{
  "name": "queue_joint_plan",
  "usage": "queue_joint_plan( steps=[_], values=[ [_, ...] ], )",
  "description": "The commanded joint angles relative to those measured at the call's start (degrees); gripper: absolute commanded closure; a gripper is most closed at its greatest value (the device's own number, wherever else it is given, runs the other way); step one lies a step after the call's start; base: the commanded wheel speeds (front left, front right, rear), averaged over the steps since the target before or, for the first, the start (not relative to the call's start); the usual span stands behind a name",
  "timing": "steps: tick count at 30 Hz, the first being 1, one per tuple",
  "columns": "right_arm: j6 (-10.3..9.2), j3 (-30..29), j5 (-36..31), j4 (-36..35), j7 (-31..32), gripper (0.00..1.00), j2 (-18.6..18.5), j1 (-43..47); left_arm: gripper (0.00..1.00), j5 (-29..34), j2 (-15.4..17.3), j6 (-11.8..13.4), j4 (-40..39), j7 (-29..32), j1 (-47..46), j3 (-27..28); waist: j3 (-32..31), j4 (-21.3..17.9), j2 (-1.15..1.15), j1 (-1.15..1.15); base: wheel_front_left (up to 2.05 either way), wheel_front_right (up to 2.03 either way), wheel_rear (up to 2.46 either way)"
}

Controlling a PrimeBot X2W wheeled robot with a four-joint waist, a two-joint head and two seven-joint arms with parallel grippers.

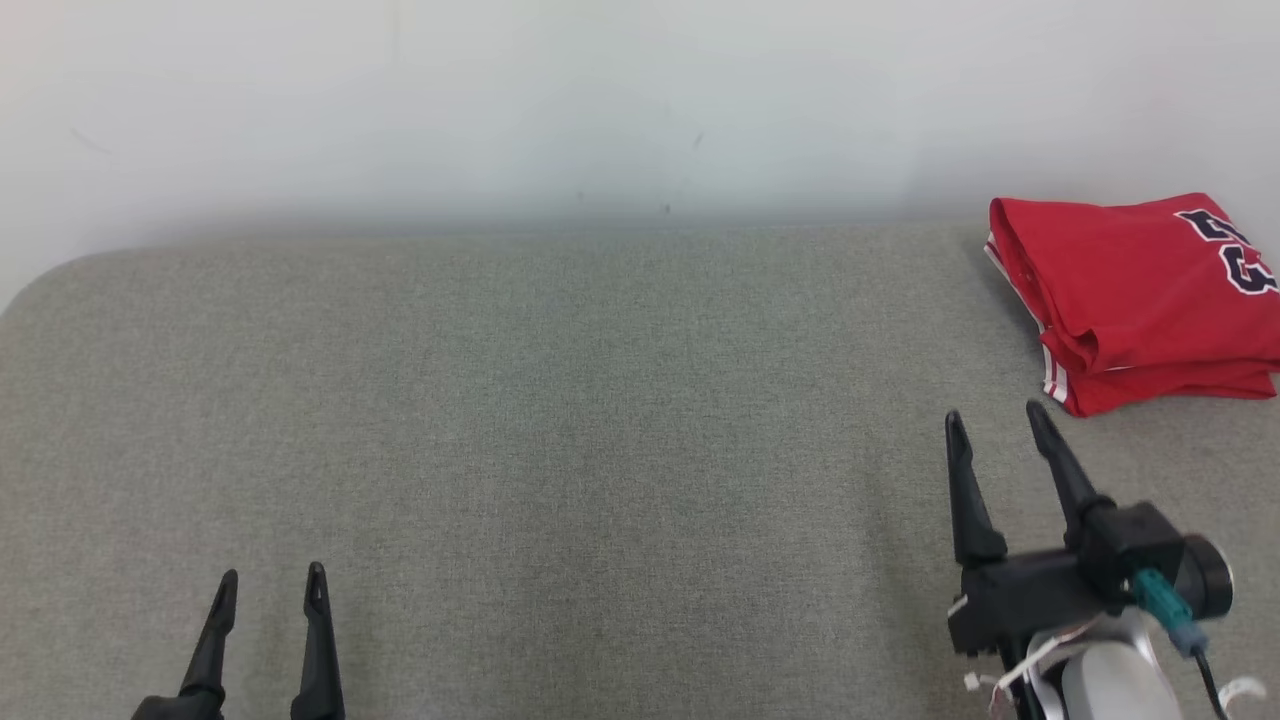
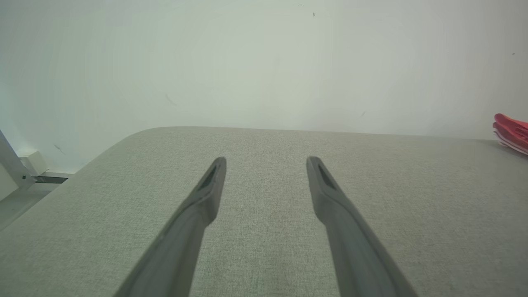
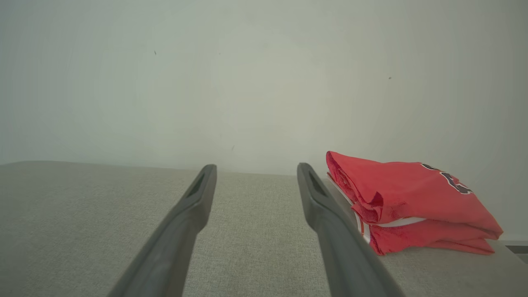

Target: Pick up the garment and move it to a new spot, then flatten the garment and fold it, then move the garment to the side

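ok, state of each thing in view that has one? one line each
red jersey: folded in layers, lying at the right end of the grey fabric surface, not held
left gripper: open, holding nothing, over bare fabric
right gripper: open, holding nothing, close to the jersey's near corner, apparently not touching it

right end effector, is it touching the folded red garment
Apart. The head view shows the right end effector open, with a narrow strip of grey cushion between its nearer fingertip and the red garment.
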Motion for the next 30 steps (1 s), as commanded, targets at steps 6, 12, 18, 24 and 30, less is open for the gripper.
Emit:
queue_joint_plan(
  steps=[6,12,18,24,30],
  values=[
    [0.01,-1.21,-0.73,-4.42,0.02,0.0,2.49,6.71,0.0,0.45,-0.28,0.04,0.98,-0.12,1.07,-0.7,-0.68,-0.27,0.01,0.01,0.0,0.0,0.0],
    [0.01,-0.65,1.56,-6.4,0.02,0.0,3.29,12.17,0.0,0.48,-0.33,-0.16,1.06,-0.12,0.97,-1.33,-0.68,-0.58,0.01,0.01,0.0,0.0,0.0],
    [0.01,0.81,2.02,-6.26,0.0,0.0,3.31,13.62,0.0,1.38,-0.37,0.04,1.23,-0.12,1.79,-2.04,-1.07,-0.88,0.01,0.01,0.0,0.0,0.0],
    [0.01,1.0,0.74,-5.69,0.01,0.0,3.31,13.58,0.0,2.53,-0.37,0.26,2.13,-0.12,1.78,-2.81,-1.19,-0.61,0.01,0.01,0.0,0.0,0.0],
    [0.01,0.66,0.1,-5.12,0.0,0.0,3.32,13.73,0.0,2.7,-0.38,0.19,2.96,-0.12,1.39,-3.08,-1.25,-0.24,0.01,0.01,0.0,0.0,0.0]
  ],
)
